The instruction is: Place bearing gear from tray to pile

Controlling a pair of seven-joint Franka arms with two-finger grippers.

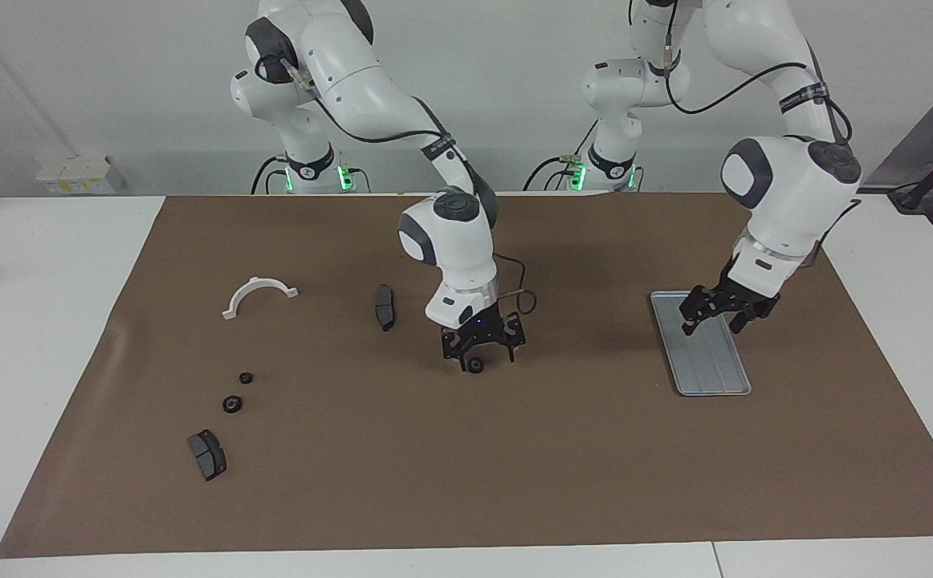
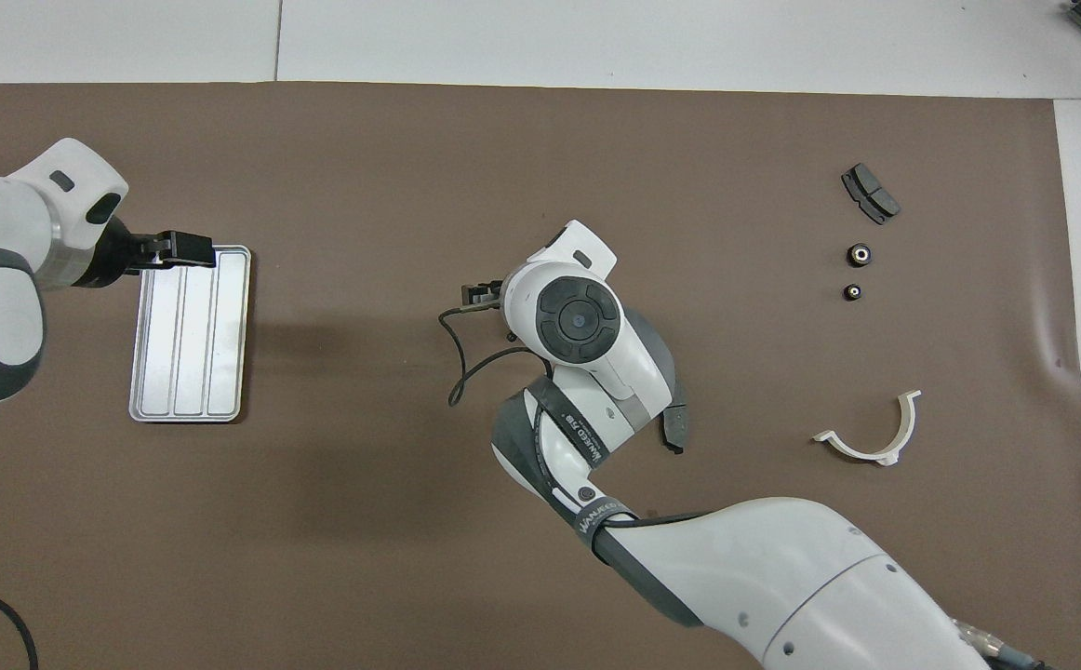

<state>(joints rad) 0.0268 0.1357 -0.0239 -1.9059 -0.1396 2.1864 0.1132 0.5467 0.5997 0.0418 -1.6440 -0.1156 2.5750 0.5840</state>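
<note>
A small black bearing gear (image 1: 475, 365) lies on the brown mat near the table's middle. My right gripper (image 1: 482, 357) is low over it and open, with a fingertip on either side of the gear. In the overhead view the right wrist hides the gear, and only an edge of the right gripper (image 2: 482, 296) shows. The silver ridged tray (image 1: 703, 353) (image 2: 189, 344) lies toward the left arm's end. My left gripper (image 1: 711, 327) (image 2: 194, 251) hangs open over the tray's end farther from the robots. The pile, two small gears (image 1: 231, 404) (image 2: 861, 252) beside a dark brake pad (image 1: 206, 453), lies at the right arm's end.
A white half-ring (image 1: 259, 293) (image 2: 871, 433) lies on the mat nearer the robots than the pile. Another dark brake pad (image 1: 385, 307) lies between the half-ring and the right gripper. The brown mat (image 1: 466, 482) covers most of the white table.
</note>
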